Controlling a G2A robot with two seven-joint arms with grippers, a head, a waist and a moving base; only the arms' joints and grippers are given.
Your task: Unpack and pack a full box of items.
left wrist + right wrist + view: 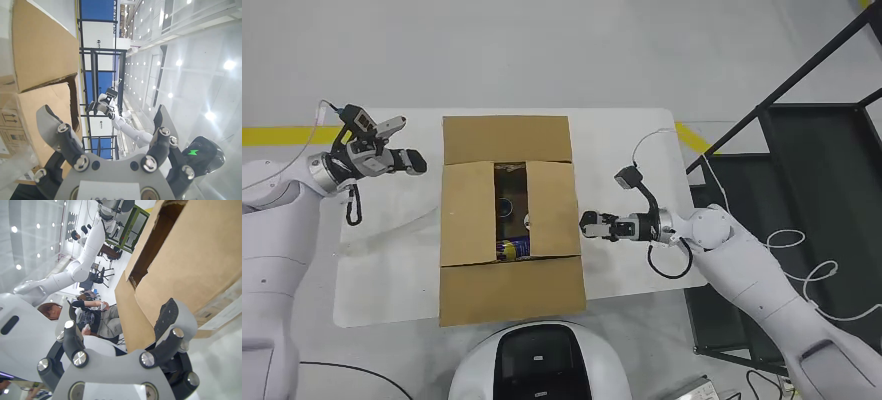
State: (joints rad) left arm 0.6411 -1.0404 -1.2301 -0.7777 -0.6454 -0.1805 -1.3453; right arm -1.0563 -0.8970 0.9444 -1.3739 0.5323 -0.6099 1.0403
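Cardboard box [510,288] partly open. Left gripper [414,161] jaws open, empty, left of it; right gripper [588,222] jaws open beside right flap [552,210].

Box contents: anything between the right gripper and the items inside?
Yes. The right side flap lies folded over the box opening, between the right gripper and the items; only a narrow middle gap is open.

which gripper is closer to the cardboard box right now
Right. The right gripper sits just off a side flap of the cardboard box; the left gripper hangs farther out, off the opposite side.
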